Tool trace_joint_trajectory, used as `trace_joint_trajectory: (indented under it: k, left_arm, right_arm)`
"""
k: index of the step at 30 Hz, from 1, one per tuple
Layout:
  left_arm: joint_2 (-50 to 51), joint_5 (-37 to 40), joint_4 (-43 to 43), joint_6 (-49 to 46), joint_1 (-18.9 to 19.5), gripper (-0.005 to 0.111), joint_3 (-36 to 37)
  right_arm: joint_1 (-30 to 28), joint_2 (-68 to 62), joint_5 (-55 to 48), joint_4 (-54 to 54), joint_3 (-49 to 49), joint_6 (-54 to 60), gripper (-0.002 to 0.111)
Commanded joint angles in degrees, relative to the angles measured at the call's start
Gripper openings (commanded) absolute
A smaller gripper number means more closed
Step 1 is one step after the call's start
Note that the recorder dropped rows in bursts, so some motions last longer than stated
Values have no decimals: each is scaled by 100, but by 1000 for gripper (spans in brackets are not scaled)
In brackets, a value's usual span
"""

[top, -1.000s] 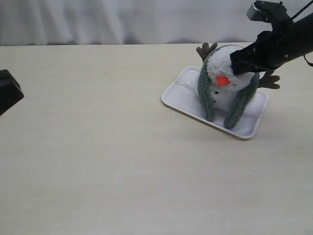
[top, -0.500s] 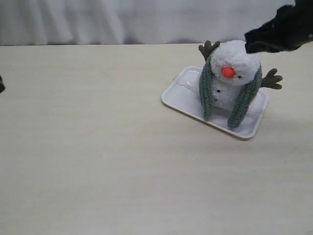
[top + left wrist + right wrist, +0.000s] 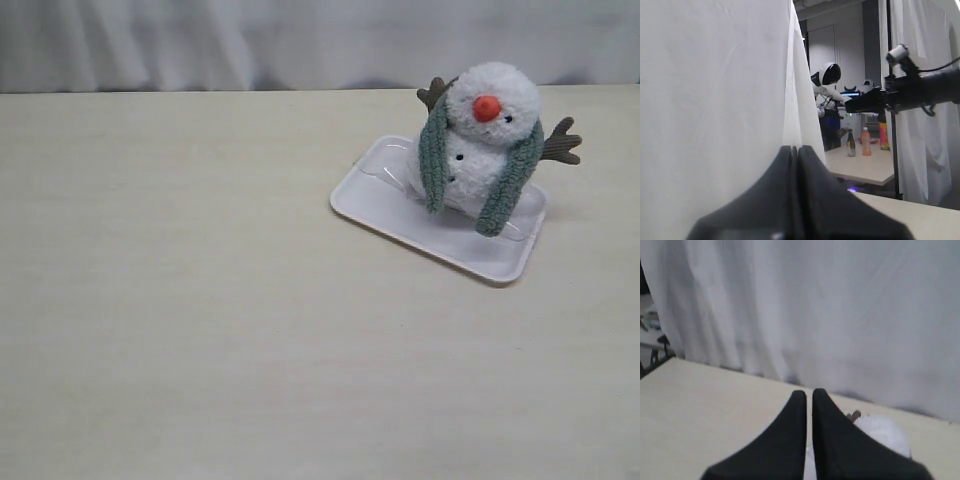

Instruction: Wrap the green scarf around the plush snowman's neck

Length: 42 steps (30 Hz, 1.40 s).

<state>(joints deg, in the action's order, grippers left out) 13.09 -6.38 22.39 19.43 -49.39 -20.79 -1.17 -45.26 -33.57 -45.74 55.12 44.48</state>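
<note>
Off to the left, out of the exterior view, the left gripper [image 3: 796, 150] is lifted away from the work. Its wrist camera looks at a white curtain [image 3: 715, 100], and its two black fingers are pressed together with nothing between them. The pale table [image 3: 200, 300] runs across the middle of the scene.

Right of centre lies a white tray [image 3: 380, 205], set at a slant. The plush snowman [image 3: 472, 170] sits on the tray's far right part, roughly upright and facing the near side, with its twig arms sticking out. The green scarf [image 3: 434, 160] passes behind its neck. Both ends hang down the front, one on each side of the body, apart and not crossed, with their tips reaching the tray.

The right gripper [image 3: 809, 395] is also missing from the exterior view. Its wrist camera looks from high up toward the far side of the table, with the snowman's white head [image 3: 882, 432] well away, low and to the right of the fingers, which show only a sliver of gap and hold nothing.

The scarf looks soft, light and limp, and its fuzzy knit probably clings to the plush rather than sliding. If the loop is to be closed, one hanging end is best pinched near its tip and carried across under the chin. The toy seems light and easy to tip, so any pull should be gentle, perhaps with the body steadied.
</note>
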Motion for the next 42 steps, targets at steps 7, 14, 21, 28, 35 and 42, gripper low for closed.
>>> trace_joint_trajectory:
  k: [7,14,21,28,35,42]
  left_arm:
    - [-373,40,-49,27,14,0,-1]
    - [-373,40,-49,27,14,0,-1]
    - [-371,60,-49,27,-2,0,11]
    - [-386,63,-1296,27,22,0,11]
    - [-462,-67,-1664,-493,881,0,11]
    - [-1013,905,-2798,-673,2697,0,11]
  right_arm:
    - [-2,2560,7,-26,-291,51,4]
    - [-2,3738,-2,-26,-291,-214,4]
    - [-2,4526,-2,-26,-291,-214,4]
    - [-2,4526,47,-26,-141,-214,4]
    - [-2,4526,74,-26,-141,-214,4]
    - [-2,4526,74,-26,-141,-214,4]
